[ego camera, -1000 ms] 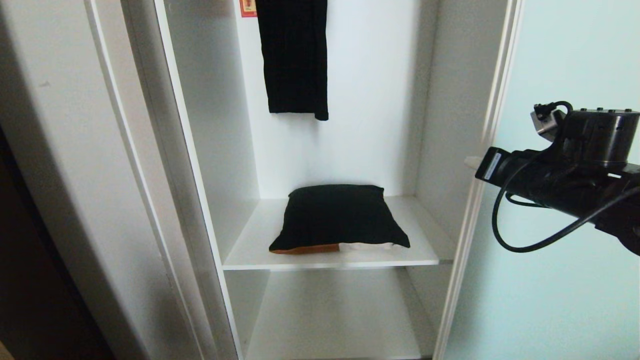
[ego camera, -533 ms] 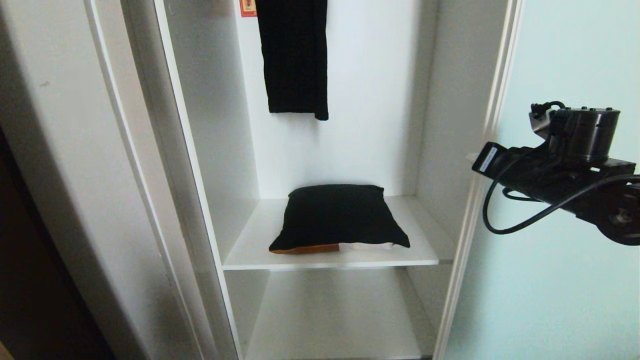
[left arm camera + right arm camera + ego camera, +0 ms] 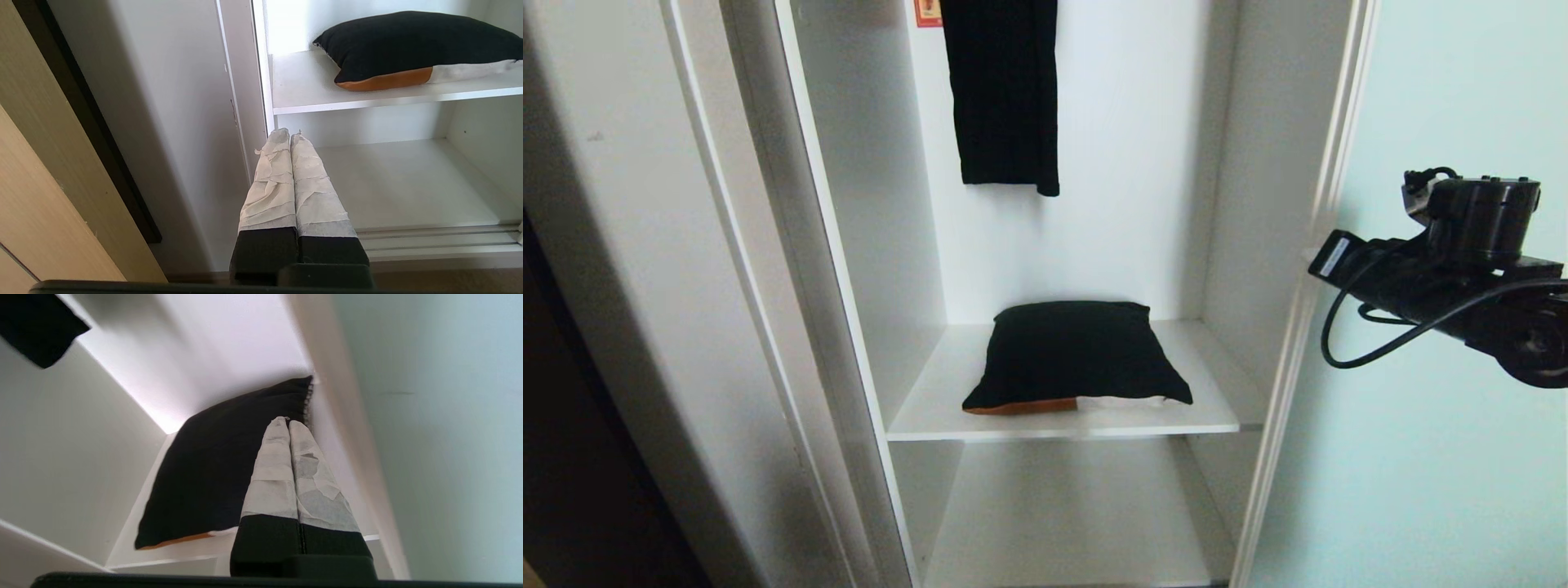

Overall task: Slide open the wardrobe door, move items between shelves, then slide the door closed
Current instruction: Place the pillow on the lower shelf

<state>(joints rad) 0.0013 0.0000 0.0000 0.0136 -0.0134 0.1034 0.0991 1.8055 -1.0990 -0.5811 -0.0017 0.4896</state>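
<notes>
At the far left of the head view stands the plain off-white side post (image 3: 629, 269) of the wardrobe, with a dark strip beyond it at the frame's left edge. Next comes the open white compartment. At its top centre a black garment (image 3: 1003, 90) hangs down against the back wall, a small red-and-yellow label (image 3: 927, 12) just left of it at the upper edge.

In the middle of the frame the upper shelf (image 3: 931, 412) carries a black cushion-like bundle (image 3: 1078, 351) with an orange strip and a white strip along its front edge — it lies flat, roughly centred on the board, near the front edge. Below it the lower shelf (image 3: 1062, 523) shows as a bare white board.

Right of the compartment the sliding wardrobe door (image 3: 1437, 457), frosted pale aqua with a thin white frame, fills the right side of the frame, pushed aside so the compartment stands open. In front of it, at centre right, the right arm reaches toward the door's frame. In the right wrist view the right gripper (image 3: 288, 421) has its tape-wrapped fingers (image 3: 273, 473) pressed together on nothing, tips pointing into the compartment over the bundle beside the door frame.

The left gripper (image 3: 289, 132) shows only in its wrist view — clenched and empty, aimed low beside the wardrobe post.
</notes>
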